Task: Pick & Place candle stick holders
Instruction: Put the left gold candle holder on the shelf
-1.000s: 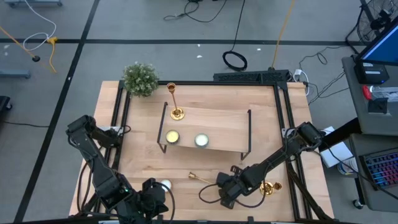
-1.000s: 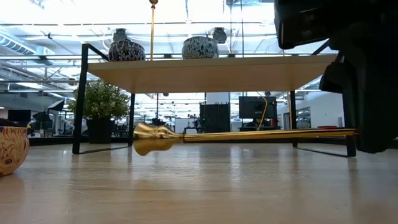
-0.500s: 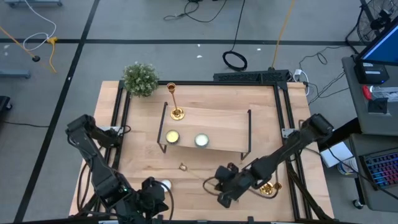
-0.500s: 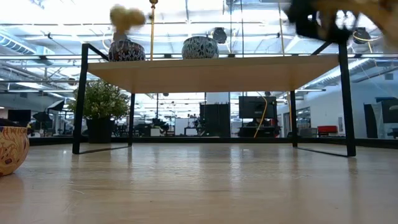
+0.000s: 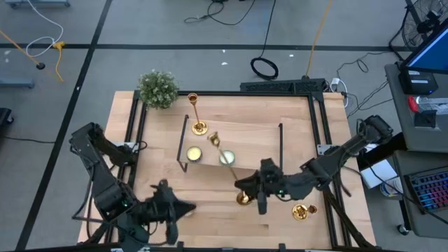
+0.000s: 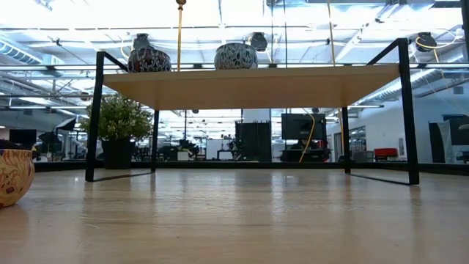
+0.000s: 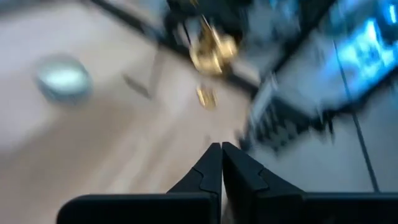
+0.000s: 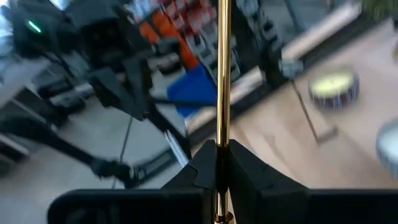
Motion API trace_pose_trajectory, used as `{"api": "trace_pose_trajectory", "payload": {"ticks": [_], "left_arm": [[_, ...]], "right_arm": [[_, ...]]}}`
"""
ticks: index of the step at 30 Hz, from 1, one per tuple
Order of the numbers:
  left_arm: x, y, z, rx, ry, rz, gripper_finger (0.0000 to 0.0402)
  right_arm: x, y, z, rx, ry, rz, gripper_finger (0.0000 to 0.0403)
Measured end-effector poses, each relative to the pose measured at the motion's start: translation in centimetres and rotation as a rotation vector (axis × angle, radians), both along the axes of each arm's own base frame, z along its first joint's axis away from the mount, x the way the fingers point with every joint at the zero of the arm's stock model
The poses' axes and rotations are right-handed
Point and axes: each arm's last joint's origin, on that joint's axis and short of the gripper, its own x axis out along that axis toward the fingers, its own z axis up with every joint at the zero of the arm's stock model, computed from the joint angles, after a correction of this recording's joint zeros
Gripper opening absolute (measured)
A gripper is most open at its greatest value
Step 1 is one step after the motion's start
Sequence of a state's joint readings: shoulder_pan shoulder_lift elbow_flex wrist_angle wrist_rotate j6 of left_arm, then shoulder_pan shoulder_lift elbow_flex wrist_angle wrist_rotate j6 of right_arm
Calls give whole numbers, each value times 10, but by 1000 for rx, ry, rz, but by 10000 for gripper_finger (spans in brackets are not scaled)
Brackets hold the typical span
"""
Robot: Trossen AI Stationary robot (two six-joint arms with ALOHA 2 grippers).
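My right gripper [image 5: 257, 187] is shut on a gold candle stick holder [image 5: 225, 162], held in the air in front of the wooden shelf [image 5: 252, 136]. Its base [image 5: 243, 198] is near the fingers and its cup [image 5: 213, 138] is over the shelf. A second holder [image 5: 196, 115] stands by its base on the shelf's far left corner. A third [image 5: 301, 211] rests on the table at the near right. My left gripper [image 5: 190, 207] hovers shut at the near left, with nothing in it. My right gripper pinches the thin stem [image 8: 222, 134] between its two fingers [image 8: 205, 163], close to the base. The fingers reach in about level from the table's right and lie across the stem. The holder is lifted clear and slants, cup end toward the far edge.
Two tealights [image 5: 194, 154] [image 5: 226, 158] sit on the shelf's near edge. Another tealight cup [image 6: 15, 176] stands on the table at the near left. A small potted plant [image 5: 158, 88] is at the far left corner. A black frame [image 5: 318, 126] rims the table.
My right gripper has risen and tipped from pointing down to about level, staying shut. The candle stick holder, which lay on the table, has been lifted clear, and its cup end has swung up toward the shelf. My left gripper has risen a little and turned toward the right.
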State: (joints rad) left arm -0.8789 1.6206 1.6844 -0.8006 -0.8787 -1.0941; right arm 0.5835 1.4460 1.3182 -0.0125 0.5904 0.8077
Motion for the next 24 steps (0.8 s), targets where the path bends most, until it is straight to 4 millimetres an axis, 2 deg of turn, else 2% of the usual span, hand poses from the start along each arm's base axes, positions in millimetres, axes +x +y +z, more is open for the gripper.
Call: {"api": "trace_pose_trajectory", "payload": {"ticks": [3,6,8,13,17,21,24], "left_arm": [[12,11,7,31,-110,143,4],[32,25,13,67,-124,137,11],[46,34,18,63,-133,86,34],[70,57,25,74,-150,-11,129],[73,71,34,76,-190,17,193],[78,77,44,95,-269,38,232],[82,77,52,118,-338,21,245]], "right_arm": [[-2,-2,11,-22,-78,-28,15],[-2,-2,17,-44,-122,-33,15],[-2,-2,17,-58,-128,-49,15],[-2,-2,17,-68,-128,-73,15],[-3,0,20,-71,-160,-65,15],[-5,4,26,-80,-207,-59,15],[-7,5,27,-85,-212,-92,15]]}}
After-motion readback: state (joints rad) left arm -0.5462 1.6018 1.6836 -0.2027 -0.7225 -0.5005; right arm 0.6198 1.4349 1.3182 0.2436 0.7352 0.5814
